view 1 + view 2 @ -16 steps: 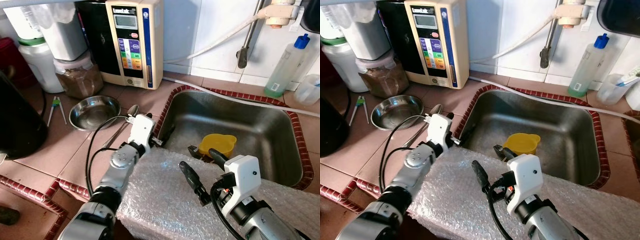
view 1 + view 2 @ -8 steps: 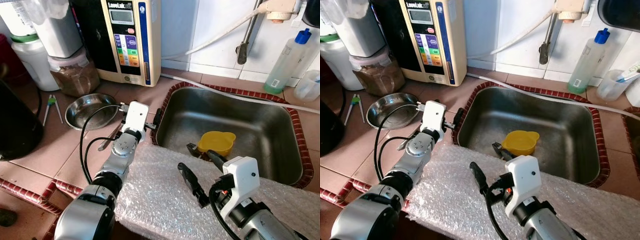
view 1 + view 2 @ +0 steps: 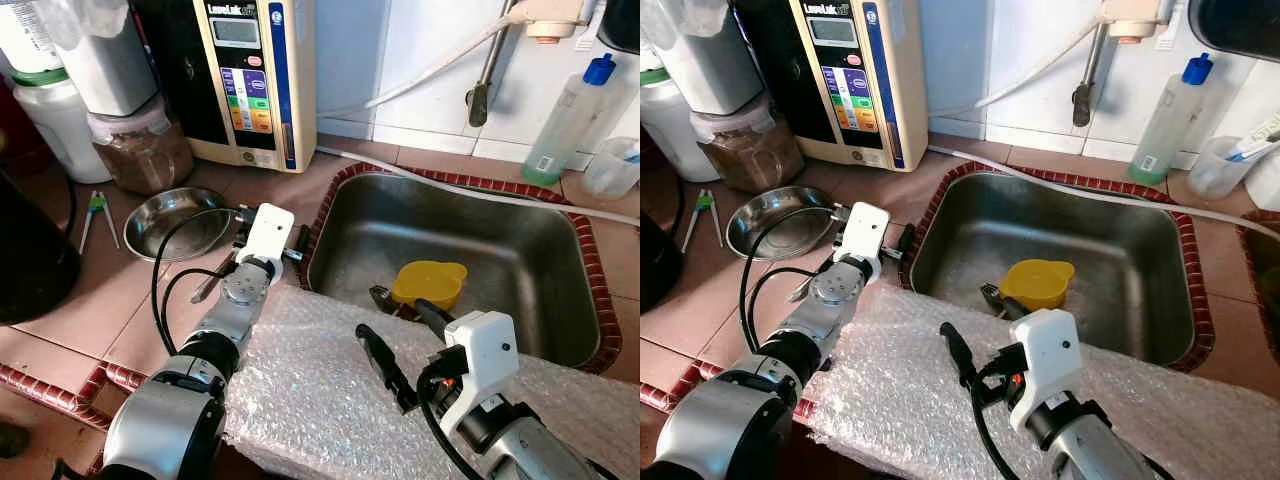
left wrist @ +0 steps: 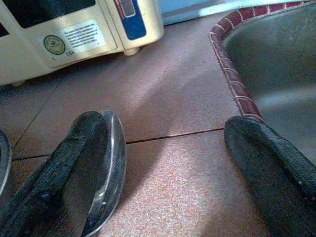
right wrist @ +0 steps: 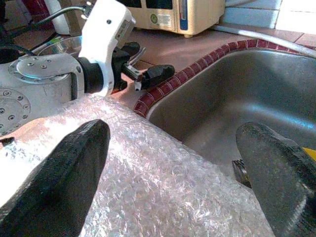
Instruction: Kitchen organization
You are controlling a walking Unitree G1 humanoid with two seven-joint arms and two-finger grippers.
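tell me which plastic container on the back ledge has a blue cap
The tall clear plastic bottle right of the tap, with green liquid at its bottom. The white jug at far left has a green lid, and the brown-filled jar a clear one.

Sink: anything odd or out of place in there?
Yes. A yellow cup sits upright on the sink floor, with a dark utensil beside it. A sheet of bubble wrap is draped over the front counter edge, partly overhanging the basin.
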